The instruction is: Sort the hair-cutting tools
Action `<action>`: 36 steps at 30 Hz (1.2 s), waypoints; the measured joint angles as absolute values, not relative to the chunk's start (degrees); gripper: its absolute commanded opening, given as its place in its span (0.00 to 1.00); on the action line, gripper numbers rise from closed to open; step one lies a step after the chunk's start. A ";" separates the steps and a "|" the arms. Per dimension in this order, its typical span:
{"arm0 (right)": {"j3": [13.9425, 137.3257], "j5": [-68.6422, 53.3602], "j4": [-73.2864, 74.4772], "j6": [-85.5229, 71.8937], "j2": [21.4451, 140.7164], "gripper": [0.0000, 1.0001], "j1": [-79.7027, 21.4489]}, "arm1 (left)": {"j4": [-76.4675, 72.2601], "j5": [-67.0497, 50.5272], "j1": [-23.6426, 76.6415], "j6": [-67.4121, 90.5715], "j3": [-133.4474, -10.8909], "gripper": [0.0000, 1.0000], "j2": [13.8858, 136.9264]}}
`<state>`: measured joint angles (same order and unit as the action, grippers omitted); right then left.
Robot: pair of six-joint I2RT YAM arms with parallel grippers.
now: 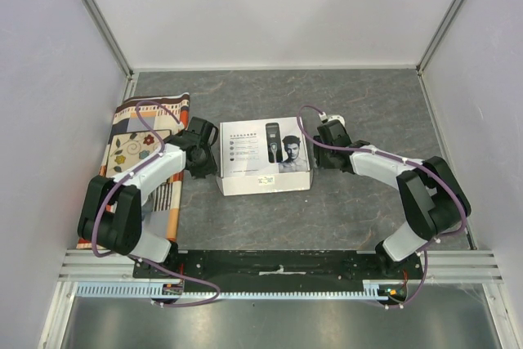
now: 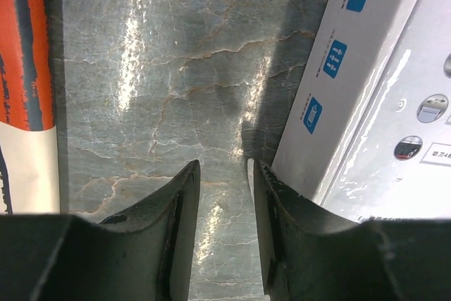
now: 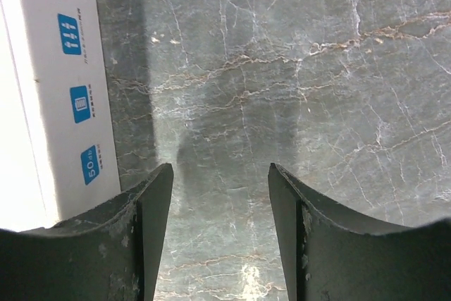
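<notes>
A closed white box [image 1: 263, 155] lies in the middle of the grey table, its lid printed with a clipper and a man's head. The clipper, comb guard, cable and bottles are out of view. My left gripper [image 1: 201, 151] is low beside the box's left side, open by a narrow gap and empty [image 2: 224, 167], with the box wall [image 2: 352, 82] just right of its right finger. My right gripper [image 1: 325, 151] is low beside the box's right side, open wider and empty [image 3: 220, 168], with the box wall [image 3: 67, 89] to its left.
A patterned orange, white and brown cloth [image 1: 135, 157] lies along the table's left side under the left arm; its edge shows in the left wrist view [image 2: 21, 68]. White walls enclose the table on three sides. Bare grey marbled tabletop [image 3: 296, 68] lies beneath both grippers.
</notes>
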<state>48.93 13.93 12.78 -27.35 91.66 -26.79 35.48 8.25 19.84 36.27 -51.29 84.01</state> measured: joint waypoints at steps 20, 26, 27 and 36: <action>49.17 6.85 8.62 -25.47 91.59 0.60 -26.81 | 32.75 5.28 19.62 36.45 -51.40 0.42 85.36; 49.17 5.45 9.06 -25.26 91.13 0.59 -26.85 | 32.75 4.16 19.62 36.42 -50.43 0.40 85.34; 49.15 5.32 9.23 -25.23 91.02 0.59 -26.87 | 32.73 4.03 19.62 36.42 -50.17 0.40 85.34; 49.12 4.93 11.73 -24.84 90.59 0.59 -27.75 | 32.40 2.46 19.62 36.45 -47.53 0.40 84.18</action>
